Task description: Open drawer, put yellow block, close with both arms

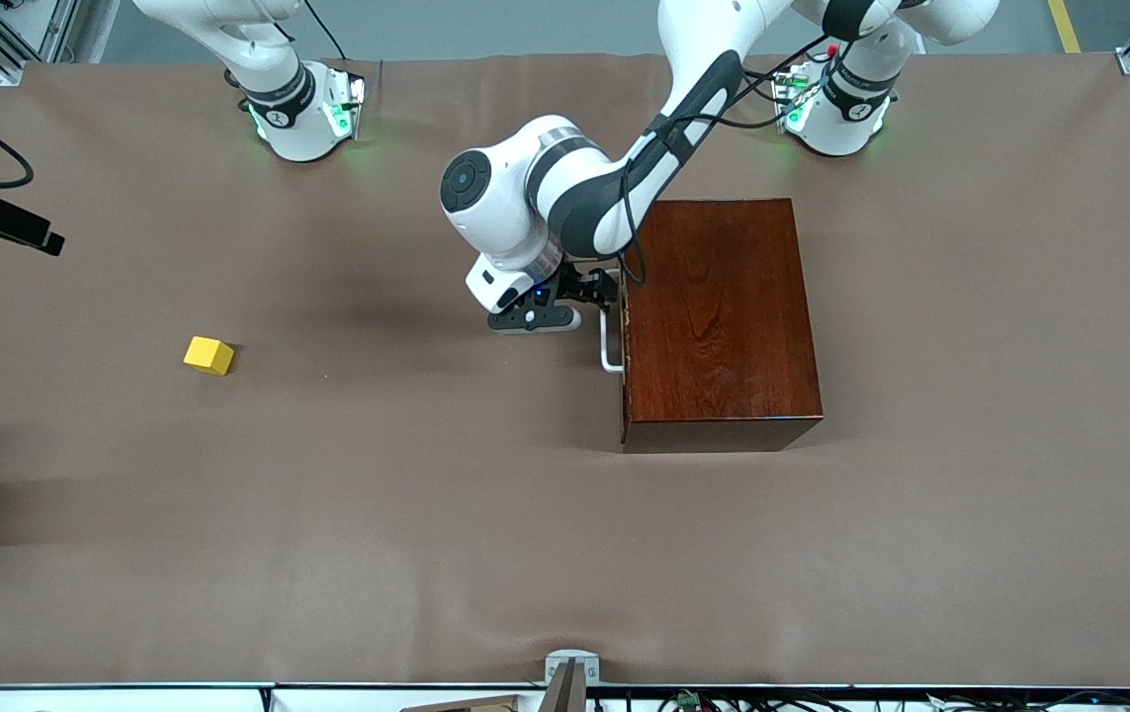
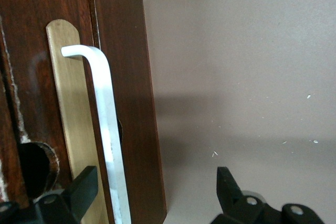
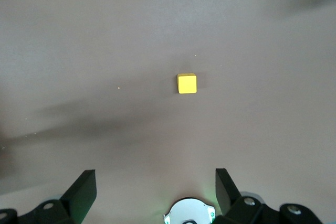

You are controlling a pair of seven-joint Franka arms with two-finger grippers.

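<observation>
Left gripper (image 1: 596, 290) at the drawer's white handle (image 1: 608, 341), drawer shut.
Its wrist view gives us fingers (image 2: 81, 190) apart, straddling the bar. Right gripper (image 3: 155, 182), spread wide, shows in its own view and at the front view's left edge, above the yellow block (image 1: 209, 355) toward the right arm's end.

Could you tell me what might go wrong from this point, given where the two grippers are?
1. The left gripper is open around the white handle, one finger close to the drawer front; closing off-centre could scrape it or slip off.
2. Pulling could drag the unanchored wooden box along.
3. The open right gripper hangs high over the yellow block; a misaligned descent could nudge it.
</observation>
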